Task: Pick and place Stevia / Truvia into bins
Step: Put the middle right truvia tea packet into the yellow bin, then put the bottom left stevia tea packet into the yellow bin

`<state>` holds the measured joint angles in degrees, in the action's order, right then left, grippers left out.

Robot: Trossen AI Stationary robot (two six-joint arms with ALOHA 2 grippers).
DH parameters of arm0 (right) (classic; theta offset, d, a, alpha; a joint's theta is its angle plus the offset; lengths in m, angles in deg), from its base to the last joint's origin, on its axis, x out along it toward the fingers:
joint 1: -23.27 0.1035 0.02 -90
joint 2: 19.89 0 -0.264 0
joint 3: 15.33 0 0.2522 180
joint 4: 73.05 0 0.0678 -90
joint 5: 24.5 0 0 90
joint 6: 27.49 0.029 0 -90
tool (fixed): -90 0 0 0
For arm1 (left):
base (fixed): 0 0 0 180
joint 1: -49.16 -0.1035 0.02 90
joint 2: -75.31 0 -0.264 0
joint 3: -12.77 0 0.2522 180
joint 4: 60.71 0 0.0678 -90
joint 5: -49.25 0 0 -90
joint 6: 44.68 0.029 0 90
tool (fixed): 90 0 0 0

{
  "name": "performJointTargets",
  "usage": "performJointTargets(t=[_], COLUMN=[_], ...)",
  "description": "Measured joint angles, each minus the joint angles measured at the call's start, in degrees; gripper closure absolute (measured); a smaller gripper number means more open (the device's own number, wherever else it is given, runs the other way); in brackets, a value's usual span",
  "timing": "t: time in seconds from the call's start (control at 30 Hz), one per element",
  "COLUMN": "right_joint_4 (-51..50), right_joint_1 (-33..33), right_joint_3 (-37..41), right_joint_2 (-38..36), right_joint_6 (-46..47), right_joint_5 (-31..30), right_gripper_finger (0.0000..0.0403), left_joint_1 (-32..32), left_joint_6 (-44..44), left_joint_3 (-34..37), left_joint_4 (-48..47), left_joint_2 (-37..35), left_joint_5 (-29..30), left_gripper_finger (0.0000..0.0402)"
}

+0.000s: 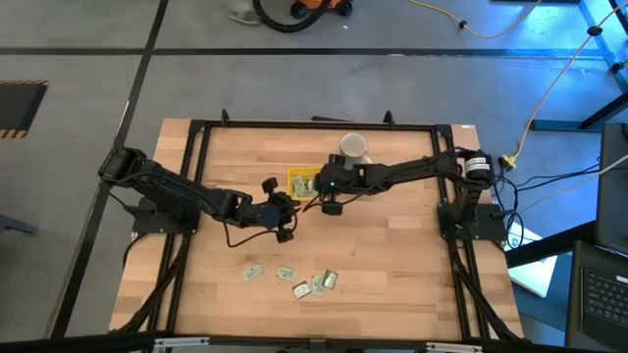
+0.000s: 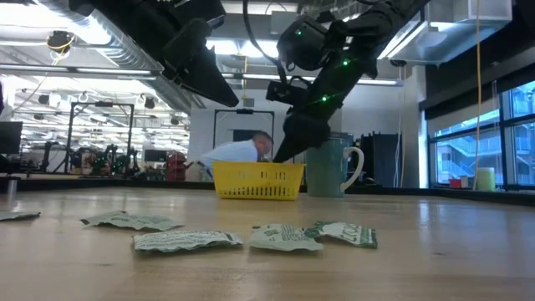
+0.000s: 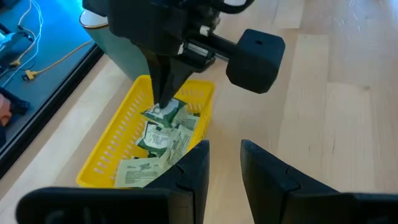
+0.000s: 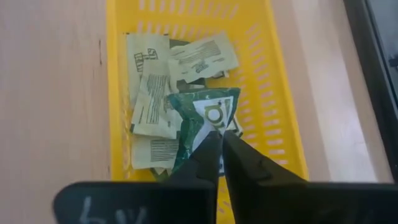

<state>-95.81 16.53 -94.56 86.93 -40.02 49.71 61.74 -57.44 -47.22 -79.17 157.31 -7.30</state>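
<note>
The yellow bin [image 1: 294, 176] stands at the middle of the table's far half and holds several pale green and white Stevia sachets [image 4: 152, 99]. My right gripper [image 4: 221, 135] reaches down into the bin [image 3: 112, 149], shut on a green sachet [image 4: 205, 109]. My left gripper [image 3: 224, 155] hovers open just on the near side of the bin with nothing between its fingers. Several more sachets [image 1: 304, 281] lie flat on the table near its front edge, also seen in the low view [image 2: 188, 241]. My right gripper pinches one end of the crumpled green sachet [image 4: 214, 124] between its two fingertips. The fingers slant down into the bin from the table's right side. The sachet spreads out ahead of the fingertips, low over the other sachets; whether it rests on them I cannot tell.
A grey-green mug [image 1: 354, 146] stands off the bin's far right corner. Black frame rails [image 1: 196, 196] run along the table's left, right and far sides. Bare wood lies between the bin and the loose sachets.
</note>
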Motion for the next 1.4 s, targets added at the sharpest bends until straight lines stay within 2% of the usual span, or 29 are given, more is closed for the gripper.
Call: performJointTargets(t=[0.23,0.33,0.63,0.77,0.97,1.07,1.2,1.27,1.4], right_joint_4=[-0.3,-2.9,-19.0,-19.5,-7.6,1.3,9.2,11.5,13.1], right_joint_1=[0.0,0.6,7.6,12.4,19.0,20.8,21.4,21.4,21.4], right_joint_3=[0.0,0.0,0.2,5.8,20.6,27.1,32.1,33.4,34.3], right_joint_2=[-0.1,-2.3,-14.6,-21.9,-34.2,-38.6,-42.7,-44.1,-45.1], right_joint_6=[0.4,0.7,7.6,11.6,16.3,16.8,15.0,14.7,12.6], right_joint_5=[0.0,-0.1,0.0,0.0,0.0,0.0,0.0,0.0,-0.2], right_gripper_finger=[0.0322,0.0302,0.0292,0.0292,0.0292,0.0292,0.0292,0.0292,0.0292], left_joint_1=[0.0,0.0,0.2,0.5,0.5,0.4,0.7,1.7,5.0], left_joint_6=[0.0,0.0,-0.3,-1.6,-2.0,-2.0,-0.1,-0.1,-4.4], left_joint_3=[0.0,0.0,0.0,0.0,0.0,0.0,0.0,0.0,-1.7], left_joint_4=[0.0,0.0,-0.3,-0.2,0.3,0.2,0.0,-0.4,-8.5], left_joint_2=[0.0,0.0,0.0,0.0,0.0,0.0,0.0,0.0,0.0], left_joint_5=[0.0,0.0,-0.4,-1.4,-2.3,-7.9,-21.8,-26.7,-27.8], left_gripper_finger=[0.0315,0.0315,0.0315,0.0315,0.0315,0.0315,0.0315,0.0315,0.0315])
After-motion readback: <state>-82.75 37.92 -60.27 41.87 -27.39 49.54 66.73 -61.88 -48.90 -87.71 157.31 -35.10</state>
